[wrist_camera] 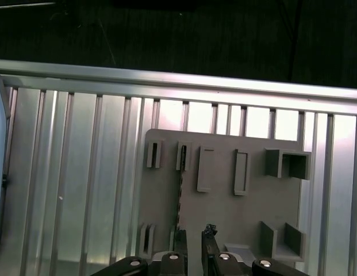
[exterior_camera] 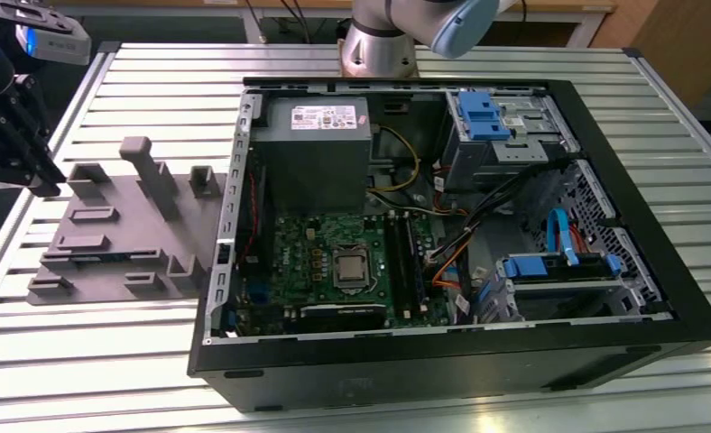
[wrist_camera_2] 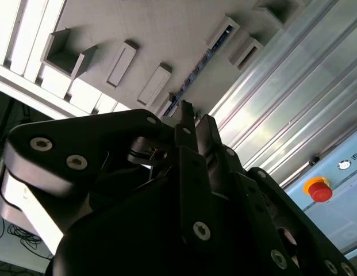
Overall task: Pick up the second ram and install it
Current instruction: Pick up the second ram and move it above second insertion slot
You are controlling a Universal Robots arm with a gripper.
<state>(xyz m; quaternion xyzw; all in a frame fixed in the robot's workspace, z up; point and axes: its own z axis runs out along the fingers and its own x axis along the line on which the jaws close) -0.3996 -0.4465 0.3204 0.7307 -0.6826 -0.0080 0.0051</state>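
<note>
The second ram stands on edge in a slot of the grey holder plate, seen as a thin blue-green strip in both wrist views. My gripper hovers above the plate's near end, its black fingers a narrow gap apart with nothing between them. One fingertip lines up with the end of the ram. In the exterior view my gripper hangs at the far left, beside the holder plate. The open computer case holds the green motherboard with its long black slots.
The black case fills the middle of the slatted metal table. Inside it are a grey power supply, blue drive brackets and loose cables. The holder plate has raised posts. A red stop button sits beyond the table.
</note>
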